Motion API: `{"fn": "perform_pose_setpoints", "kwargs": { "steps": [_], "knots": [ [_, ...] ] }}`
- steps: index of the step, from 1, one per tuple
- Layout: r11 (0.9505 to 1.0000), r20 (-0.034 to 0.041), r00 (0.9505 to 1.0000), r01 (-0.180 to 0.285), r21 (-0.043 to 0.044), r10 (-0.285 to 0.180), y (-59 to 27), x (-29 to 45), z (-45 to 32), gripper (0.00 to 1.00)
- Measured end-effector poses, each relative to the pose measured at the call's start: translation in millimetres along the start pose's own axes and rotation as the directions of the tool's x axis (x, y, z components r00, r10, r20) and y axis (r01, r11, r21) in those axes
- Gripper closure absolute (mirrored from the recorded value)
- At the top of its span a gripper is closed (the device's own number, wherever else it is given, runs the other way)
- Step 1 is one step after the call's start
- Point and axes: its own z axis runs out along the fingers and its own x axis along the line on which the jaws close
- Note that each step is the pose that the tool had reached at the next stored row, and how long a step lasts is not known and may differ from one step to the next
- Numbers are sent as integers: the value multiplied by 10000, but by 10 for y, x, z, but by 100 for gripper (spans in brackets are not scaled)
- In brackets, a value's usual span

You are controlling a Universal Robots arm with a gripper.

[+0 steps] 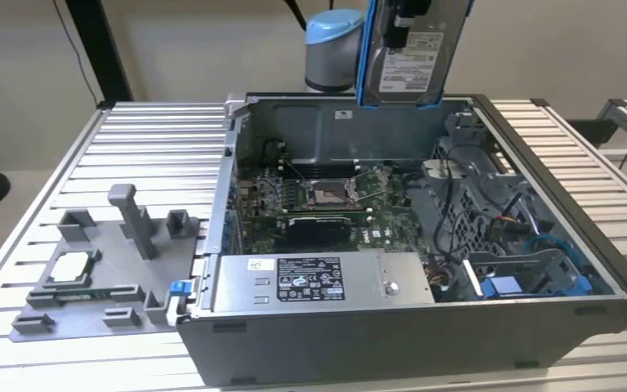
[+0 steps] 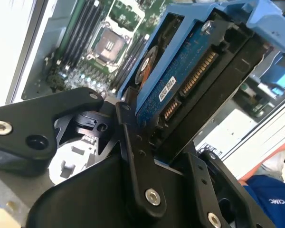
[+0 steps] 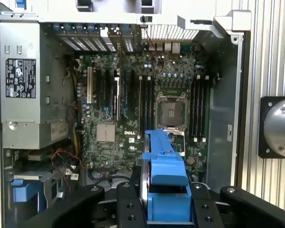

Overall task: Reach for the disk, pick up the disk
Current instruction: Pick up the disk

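Above the far wall of the open computer case [image 1: 291,343], your disk [image 1: 410,57] hangs in the air, standing up on end, with its white label facing the exterior view. It is well clear of the case and touches nothing below. Your pincer [image 2: 152,142] is closed on the disk; in the second wrist view the black fingers [image 2: 137,156] press on both sides of it, with the blue rail [image 2: 199,19] sticking out past them. In the first wrist view the blue rail end [image 3: 165,161] sits between the black fingers, with the green board [image 3: 133,95] far below.

So the reach looks done, and the pick-up looks done too. You are at the holding part now. What it calls for, I think, is a firm, steady grip, since the disk is tall and could tip. On the exterior view's left, a grey holder [image 1: 107,269] sits on the bench [image 1: 150,139].
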Motion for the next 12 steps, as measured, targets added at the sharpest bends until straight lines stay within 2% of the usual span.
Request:
{"fn": "perform_pose_setpoints", "kwargs": {
  "steps": [12],
  "knots": [
    [10000, 1, 10000, -1, 0, 1, -547, -7, -9, 100]
  ]
}}
